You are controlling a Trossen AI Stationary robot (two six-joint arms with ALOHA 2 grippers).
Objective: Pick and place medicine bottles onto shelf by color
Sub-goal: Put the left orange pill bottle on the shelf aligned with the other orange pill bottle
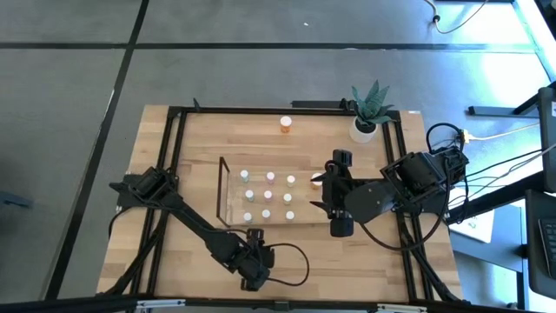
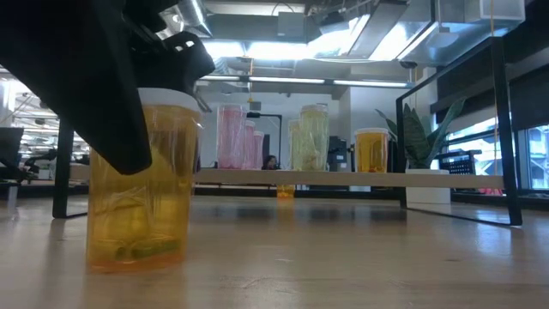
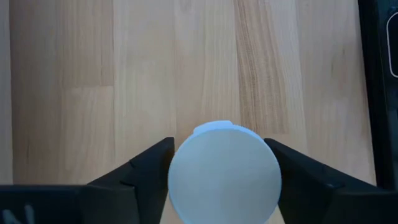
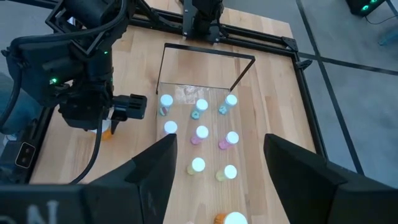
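Note:
An orange medicine bottle (image 2: pixel 141 180) with a white cap (image 3: pixel 224 171) stands upright with its base on the table by the near edge. My left gripper (image 1: pixel 254 278) is open around it from above. The clear shelf (image 1: pixel 228 187) sits mid-table and carries several small white-capped bottles (image 4: pixel 200 132) in pink, green and orange. My right gripper (image 4: pixel 219 138) hangs open above the shelf's right end (image 1: pixel 320 195), with nothing between its fingers. Another orange bottle (image 1: pixel 286 124) stands alone on the table's far side. My left gripper has the orange bottle's top between its two fingers, one finger (image 3: pixel 155 162) on each side of the white cap's rim (image 3: pixel 177 155). The fingers slant down from above. The bottle stands upright with its base (image 2: pixel 137 257) on the table.
A potted plant (image 1: pixel 368 117) stands at the far right corner. Black frame rails (image 1: pixel 174 174) run along the table's sides and far edge. Bare wood lies between the shelf and the near edge (image 1: pixel 347 261). Cables trail off the table's right side.

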